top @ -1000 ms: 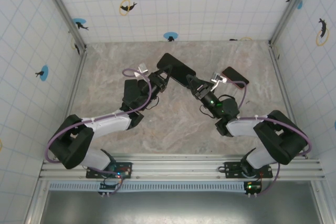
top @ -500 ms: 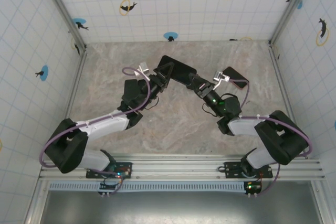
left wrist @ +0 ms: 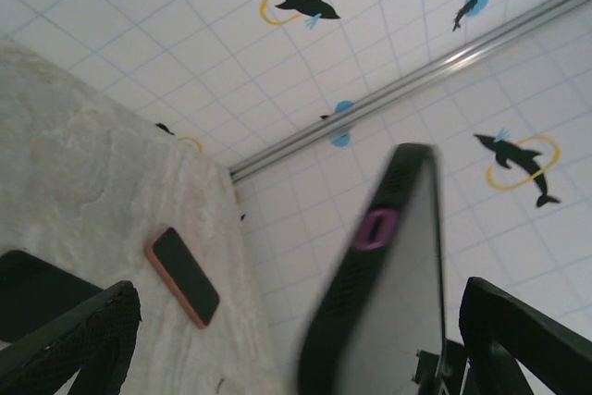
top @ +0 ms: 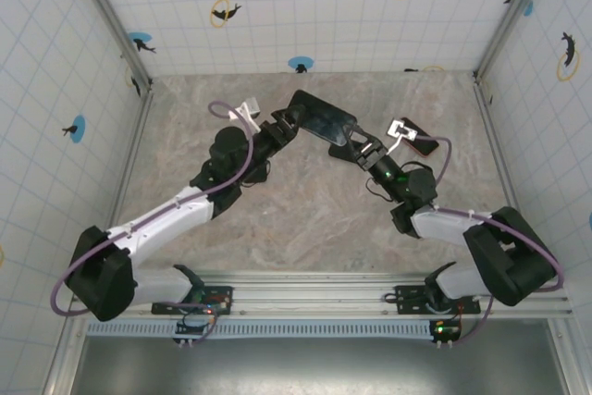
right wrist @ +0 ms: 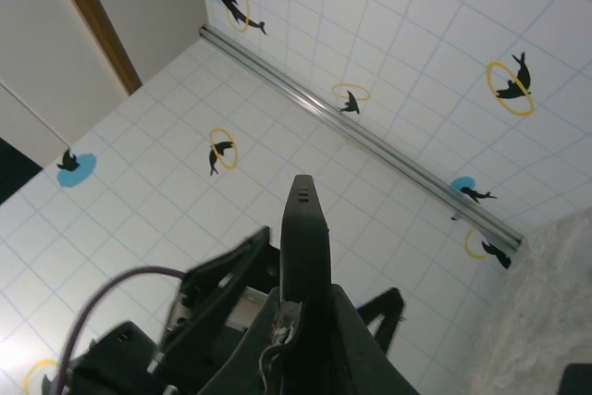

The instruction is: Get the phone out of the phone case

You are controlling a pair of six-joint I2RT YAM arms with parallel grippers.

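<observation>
A phone in a black case (top: 324, 120) is held in the air over the middle of the table, between the two grippers. My right gripper (top: 354, 143) is shut on its right end; in the right wrist view the cased phone (right wrist: 305, 247) stands edge-on, clamped between the fingers (right wrist: 365, 339). My left gripper (top: 285, 125) is at the left end. In the left wrist view its fingers (left wrist: 79, 339) stand wide apart and open, and the blurred case (left wrist: 388, 293) with a purple side button (left wrist: 376, 228) passes between them, nearer the right finger.
A second phone with an orange rim (top: 418, 139) lies flat on the marble table (top: 305, 219) at the right, also seen as the orange-rimmed phone (left wrist: 182, 277) in the left wrist view. Tiled walls (top: 305, 6) close in three sides.
The cased phone has shifted right and slightly toward the back wall. The left arm has stretched out after it; the right arm has moved right.
</observation>
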